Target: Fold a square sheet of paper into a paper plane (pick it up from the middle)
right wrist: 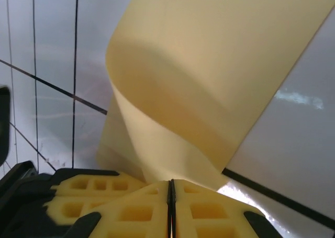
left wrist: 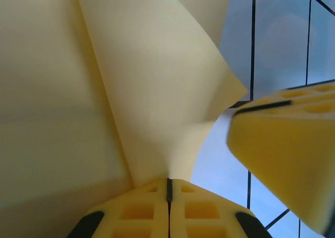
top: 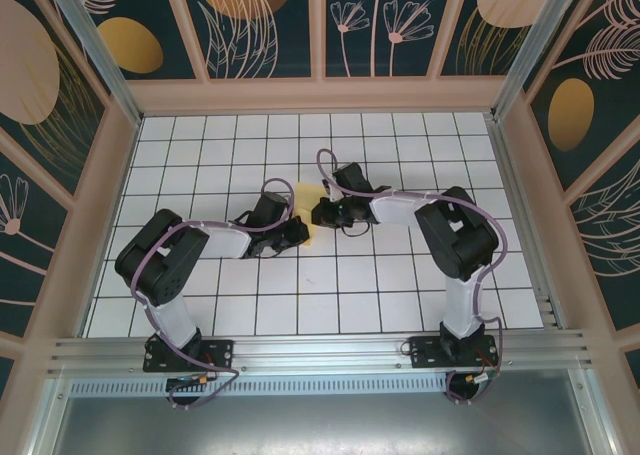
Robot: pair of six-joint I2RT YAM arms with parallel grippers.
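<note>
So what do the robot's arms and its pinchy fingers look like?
The left arm and right arm both have chunky black joints with smooth white tubes between them, and a purple cable loops along each one. The left gripper and right gripper have yellow foam fingers with little square holes, like waffles, and black edges.

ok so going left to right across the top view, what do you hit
left arm → left gripper → square sheet of paper → right gripper → right arm
</note>
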